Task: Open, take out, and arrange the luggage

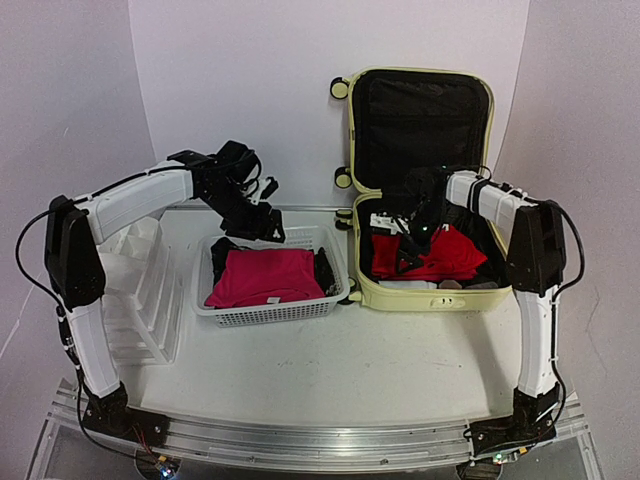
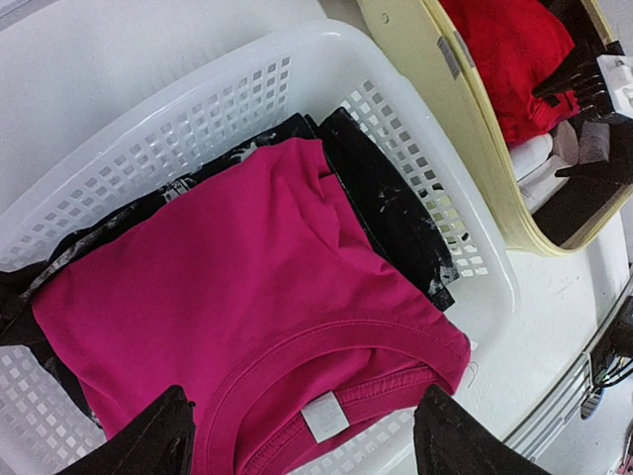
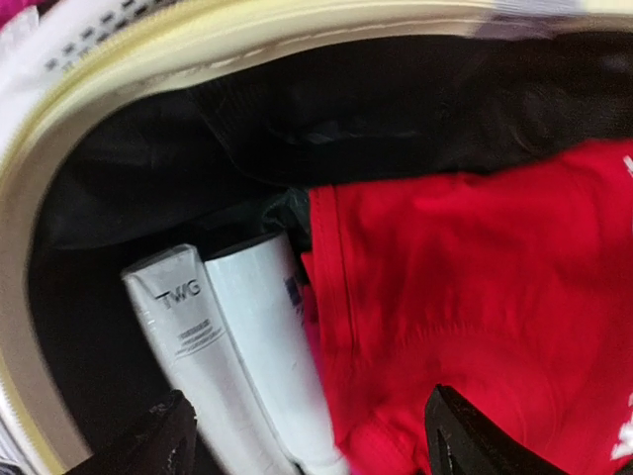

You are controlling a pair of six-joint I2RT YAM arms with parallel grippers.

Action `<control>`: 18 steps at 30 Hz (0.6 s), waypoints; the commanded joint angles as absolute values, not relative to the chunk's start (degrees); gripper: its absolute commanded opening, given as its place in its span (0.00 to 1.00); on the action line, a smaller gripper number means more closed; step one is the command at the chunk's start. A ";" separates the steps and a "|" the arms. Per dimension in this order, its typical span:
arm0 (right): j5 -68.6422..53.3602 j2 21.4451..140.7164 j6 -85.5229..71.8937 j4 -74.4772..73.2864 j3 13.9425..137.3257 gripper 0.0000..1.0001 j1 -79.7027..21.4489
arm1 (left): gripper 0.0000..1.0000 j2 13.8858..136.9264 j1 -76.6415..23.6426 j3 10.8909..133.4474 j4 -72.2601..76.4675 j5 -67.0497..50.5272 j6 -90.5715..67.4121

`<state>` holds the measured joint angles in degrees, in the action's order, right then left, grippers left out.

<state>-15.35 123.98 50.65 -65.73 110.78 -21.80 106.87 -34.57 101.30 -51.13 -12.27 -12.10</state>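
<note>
The pale yellow luggage (image 1: 352,130) lies open at the right, its lid upright with black lining. Inside lie a red garment (image 1: 445,255) and white tubes (image 3: 227,346); the red garment (image 3: 495,317) fills the right of the right wrist view. My right gripper (image 1: 418,232) is open inside the luggage, above the tubes and the garment's edge, holding nothing. A white mesh basket (image 1: 335,262) left of the luggage holds a pink T-shirt (image 1: 265,275) over black clothes. My left gripper (image 1: 262,222) is open and empty above the basket, over the pink T-shirt's collar (image 2: 326,396).
A white plastic drawer organiser (image 1: 135,285) stands at the table's left, beside the left arm. The luggage rim (image 2: 465,109) sits close against the basket's right side (image 2: 495,287). White and dark parts of my right gripper show at the luggage's back left (image 1: 388,222).
</note>
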 commanded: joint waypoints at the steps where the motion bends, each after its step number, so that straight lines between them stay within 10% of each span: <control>1: -17.72 125.31 58.30 -60.03 109.76 0.83 -22.49 | 0.77 109.50 -34.47 107.81 -56.90 -12.73 -10.41; 18: -16.63 129.30 64.56 -52.01 107.48 0.66 -23.76 | 0.77 112.81 -33.16 112.85 -63.82 -11.51 -9.56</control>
